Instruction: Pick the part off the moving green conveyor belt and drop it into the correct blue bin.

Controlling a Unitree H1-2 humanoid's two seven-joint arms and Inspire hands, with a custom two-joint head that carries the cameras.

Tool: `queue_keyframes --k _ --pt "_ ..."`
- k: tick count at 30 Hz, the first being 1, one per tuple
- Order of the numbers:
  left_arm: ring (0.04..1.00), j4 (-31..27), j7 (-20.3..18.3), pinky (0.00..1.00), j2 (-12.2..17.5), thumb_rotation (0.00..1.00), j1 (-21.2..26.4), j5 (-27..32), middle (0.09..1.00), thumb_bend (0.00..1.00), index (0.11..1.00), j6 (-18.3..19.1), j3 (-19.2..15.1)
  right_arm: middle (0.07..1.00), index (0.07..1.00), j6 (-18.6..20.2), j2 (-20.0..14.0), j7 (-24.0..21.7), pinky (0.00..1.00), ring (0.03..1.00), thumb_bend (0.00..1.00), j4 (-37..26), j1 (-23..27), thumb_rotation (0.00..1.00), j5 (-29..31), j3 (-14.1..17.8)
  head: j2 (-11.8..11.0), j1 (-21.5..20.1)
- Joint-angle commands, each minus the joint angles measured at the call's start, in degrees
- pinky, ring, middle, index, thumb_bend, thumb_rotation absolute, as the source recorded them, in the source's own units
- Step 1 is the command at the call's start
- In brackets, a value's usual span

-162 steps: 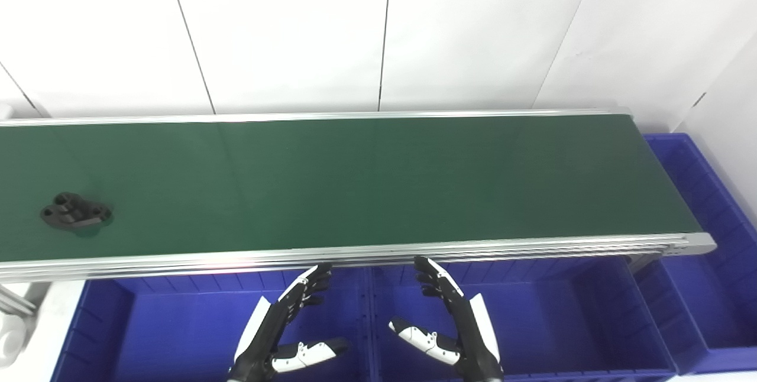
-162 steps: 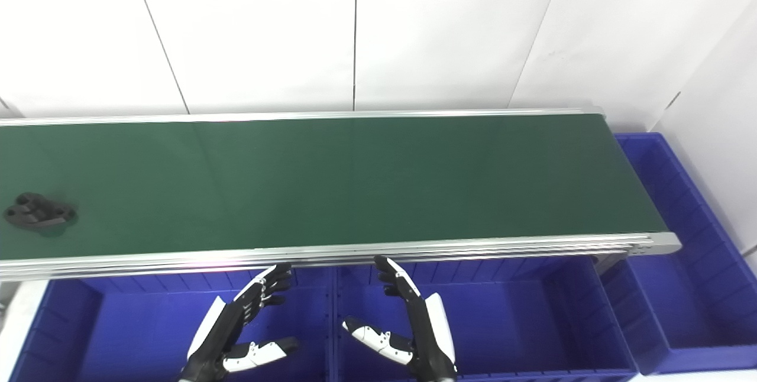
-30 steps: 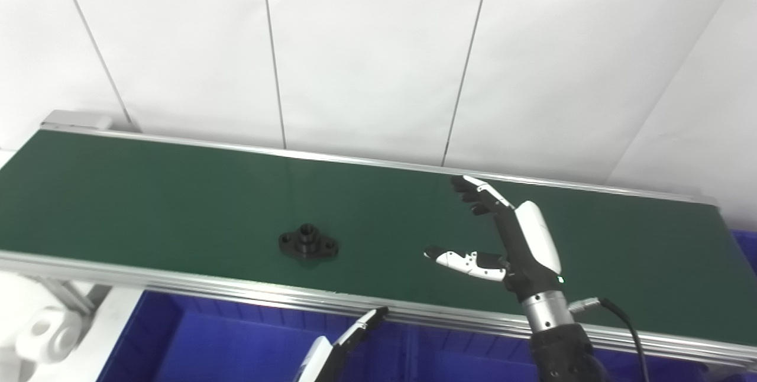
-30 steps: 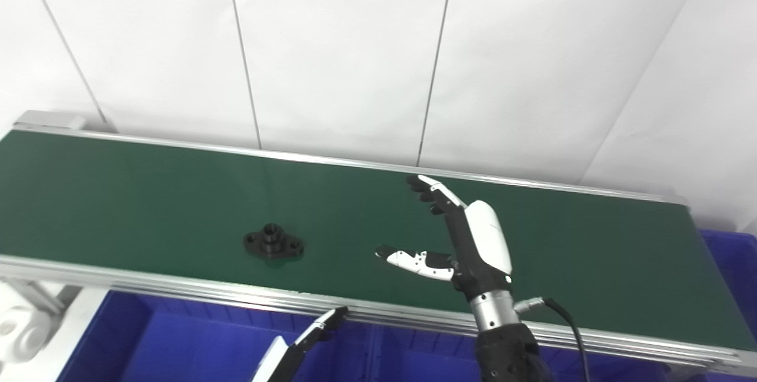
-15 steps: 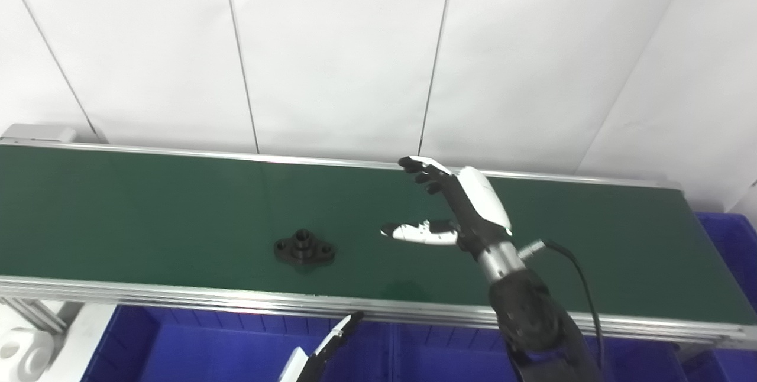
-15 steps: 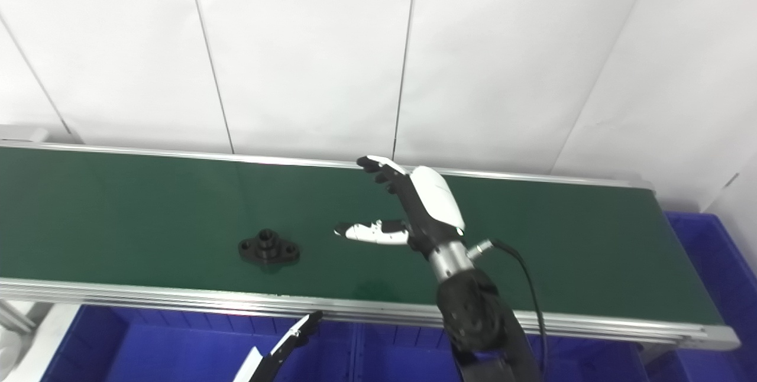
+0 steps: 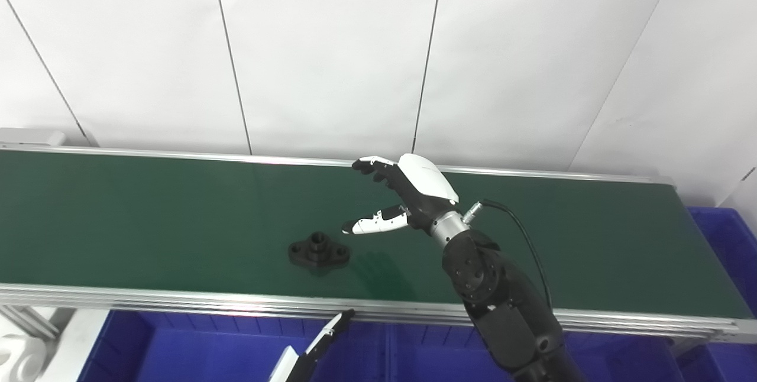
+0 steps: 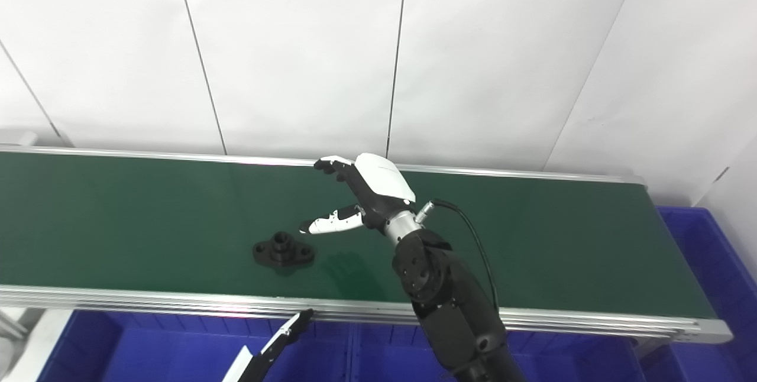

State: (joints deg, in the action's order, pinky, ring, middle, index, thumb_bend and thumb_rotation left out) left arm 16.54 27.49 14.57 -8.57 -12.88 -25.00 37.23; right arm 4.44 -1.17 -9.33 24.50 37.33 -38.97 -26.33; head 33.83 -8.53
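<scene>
The right hand point(image 7: 408, 196) hangs spread and empty above the belt point(image 7: 148, 216) — near the black part point(image 7: 318, 251). The part rides a moving belt — a late close could miss it.

Your right hand point(image 7: 408, 196), which waited below the belt's near rail over the blue bins point(image 7: 195, 346) at the start, now hangs over the green conveyor belt point(image 7: 148, 216), fingers spread, having swung leftward toward the part point(image 7: 319, 252) over the last second. The part has ridden from the belt's far left end to just left of the thumb. Your left hand point(image 7: 316, 343) has dropped until only its fingertips show.
</scene>
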Motion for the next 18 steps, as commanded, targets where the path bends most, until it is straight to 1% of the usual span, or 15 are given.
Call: queue_keyframes --k 1,3,6,8,9,12,14,15,18 --pt "0.901 -2.34 -0.53 0.87 -0.35 0.64 -0.21 -0.69 0.923 0.62 0.933 -1.91 -0.62 0.807 0.808 1.00 1.26 0.02 0.70 0.765 0.84 0.14 3.74 0.39 -0.78 -0.81 0.13 0.38" --pt "0.902 -2.57 -0.84 0.87 -0.54 0.63 -0.41 -0.72 0.924 0.61 0.933 -1.91 -0.86 0.810 0.811 0.90 1.44 -0.21 0.71 0.771 0.84 1.11 4.12 0.39 -1.09 -1.42 0.18 0.52" --pt "0.899 -2.18 -0.11 0.88 -0.64 0.62 -0.04 -1.07 0.920 0.60 0.931 -1.92 -0.42 0.829 0.822 2.21 1.79 -1.28 0.72 0.791 0.83 1.93 4.19 0.38 -1.68 -2.21 0.51 0.82" --pt "0.886 -2.14 -0.12 0.85 -0.83 0.61 -0.07 -0.88 0.916 0.60 0.929 -1.93 -0.38 0.821 0.818 2.51 1.85 -1.23 0.71 0.780 0.84 2.77 4.24 0.36 -2.27 -2.74 0.65 0.98" --pt "0.891 -2.17 -0.24 0.86 -0.93 0.62 -0.14 -0.66 0.918 0.61 0.929 -1.93 -0.39 0.819 0.816 2.60 1.81 -1.19 0.71 0.777 0.84 3.07 4.26 0.35 -2.53 -2.98 0.73 1.04" --pt "0.895 -2.25 -0.04 0.86 -1.05 0.63 -0.29 -1.10 0.920 0.63 0.928 -1.93 -0.40 0.816 0.811 2.32 1.34 -1.29 0.71 0.774 0.83 4.45 4.53 0.34 -3.05 -3.68 1.09 1.39" --pt "0.891 -2.39 0.17 0.85 -1.08 0.62 -0.39 -1.60 0.917 0.62 0.925 -1.92 -0.43 0.814 0.805 1.82 0.97 -1.60 0.71 0.774 0.82 5.31 4.74 0.33 -2.94 -3.93 1.22 1.59" --pt "0.889 -2.45 0.28 0.85 -1.03 0.61 -0.40 -1.79 0.915 0.62 0.923 -1.92 -0.39 0.811 0.790 1.61 0.84 -1.76 0.69 0.770 0.81 5.75 4.84 0.33 -2.79 -4.03 1.22 1.59" --pt "0.882 -2.73 0.12 0.84 -0.88 0.60 -0.53 -1.71 0.907 0.62 0.918 -1.92 -0.38 0.807 0.791 1.77 0.21 -2.13 0.67 0.758 0.82 6.28 4.79 0.34 -3.56 -4.98 1.57 2.07"
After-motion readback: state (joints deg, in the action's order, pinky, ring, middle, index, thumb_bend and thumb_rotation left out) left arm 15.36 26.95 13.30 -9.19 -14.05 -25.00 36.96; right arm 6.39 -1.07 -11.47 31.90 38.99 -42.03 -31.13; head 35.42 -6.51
